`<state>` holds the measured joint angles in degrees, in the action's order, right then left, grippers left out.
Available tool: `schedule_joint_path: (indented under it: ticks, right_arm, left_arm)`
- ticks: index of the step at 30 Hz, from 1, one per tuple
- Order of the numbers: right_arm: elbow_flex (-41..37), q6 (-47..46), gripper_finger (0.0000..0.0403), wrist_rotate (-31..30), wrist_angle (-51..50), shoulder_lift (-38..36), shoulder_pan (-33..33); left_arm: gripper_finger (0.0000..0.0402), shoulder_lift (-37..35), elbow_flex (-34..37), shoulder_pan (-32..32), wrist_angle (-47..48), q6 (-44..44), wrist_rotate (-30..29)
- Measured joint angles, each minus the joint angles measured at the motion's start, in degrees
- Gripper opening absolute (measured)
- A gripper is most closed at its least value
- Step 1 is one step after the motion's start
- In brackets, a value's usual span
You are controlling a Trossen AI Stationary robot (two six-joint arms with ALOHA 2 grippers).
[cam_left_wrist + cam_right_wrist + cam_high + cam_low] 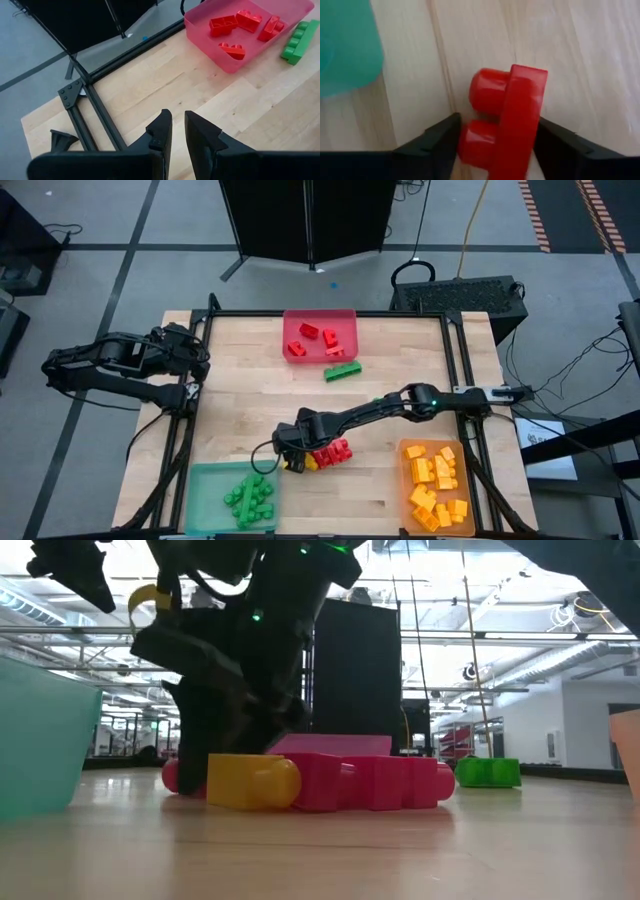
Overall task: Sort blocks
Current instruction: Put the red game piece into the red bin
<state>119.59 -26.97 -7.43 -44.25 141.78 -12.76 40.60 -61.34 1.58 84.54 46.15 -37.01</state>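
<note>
My right gripper (290, 452) reaches in from the table's right to a small cluster near the front middle. It is closing on a red brick (512, 120). Beside it lie more red bricks (335, 450) and a yellow brick (250, 782). The low view shows the gripper (215, 755) down at the table behind the yellow brick. My left gripper (178, 135) waits slightly open and empty at the table's left edge (200, 365). A loose green brick (342, 371) lies flat in front of the red tray (290, 320). My right gripper has the red brick between its two fingers. One finger (440, 142) is beside the studs (470, 142), the other (560, 147) beside the flat opposite side (537, 125). The fingers point down, slanting. The brick stands on edge, studs sideways, at table level.
The green tray (205, 480) with green bricks (250, 500) sits at the front left, close beside my right gripper. The orange tray (405, 470) with yellow-orange bricks is at the front right. The red tray at the far middle holds several red bricks. Bare wood lies between them.
</note>
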Motion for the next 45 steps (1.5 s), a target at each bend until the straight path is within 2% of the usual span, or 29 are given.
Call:
schedule_joint_path:
  ticks: [4,11,19,30,35,45]
  right_arm:
    - [0.00,1.27,0.0148,0.21,-0.04,0.04,0.39]
    - [0.67,6.23,0.0148,0.36,-1.68,-1.33,0.99]
    - [1.97,11.05,0.0148,-0.08,-3.33,-7.18,4.98]
    - [1.99,18.47,0.0148,-0.15,-11.27,-13.84,20.22]
    - [1.91,21.14,0.0148,-0.10,-17.98,-14.05,28.04]
    - [1.82,23.29,0.0148,0.18,-24.02,-14.12,40.16]
  left_arm:
    - [0.0059,-0.01,-0.01,0.00,0.00,-0.04,-0.07]
    - [0.0059,0.00,0.00,0.02,0.02,-0.48,-0.20]
    - [0.0059,-0.02,0.00,0.00,0.06,-0.50,-0.46]
    - [0.0059,-0.02,0.00,0.02,0.48,-0.52,-0.48]
    - [0.0059,-0.02,0.00,0.01,0.51,-0.53,-0.48]
    - [0.0059,-0.02,-0.01,0.00,1.67,-0.52,-0.44]
